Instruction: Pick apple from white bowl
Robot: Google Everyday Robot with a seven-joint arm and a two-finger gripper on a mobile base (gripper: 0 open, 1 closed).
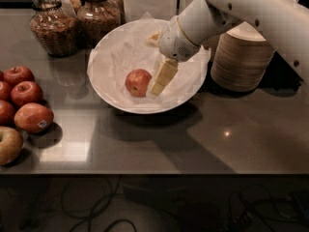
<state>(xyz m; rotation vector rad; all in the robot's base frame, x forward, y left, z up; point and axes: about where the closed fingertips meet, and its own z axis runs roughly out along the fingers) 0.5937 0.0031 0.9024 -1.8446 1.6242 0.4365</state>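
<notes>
Apple (pixel 138 82) sits in white bowl (pixel 145 109); claw (pixel 157 87) just beside it, open; approach step, nxt: straddle apple & grip

Dark glossy desk (pixel 193 139). Two glass jars (pixel 46 28) with brown contents are placed side by side at the far left. A group of red apples (pixel 24 93) is laid along the left edge. The larger red apple (pixel 33 117) bears a white sticker, and a pale yellowish apple (pixel 8 145) is set nearest. A stack of beige disposable bowls (pixel 241 57) is seen at the far right, just right of the gripper (pixel 157 86). Cables (pixel 91 209) are visible below the near edge.
</notes>
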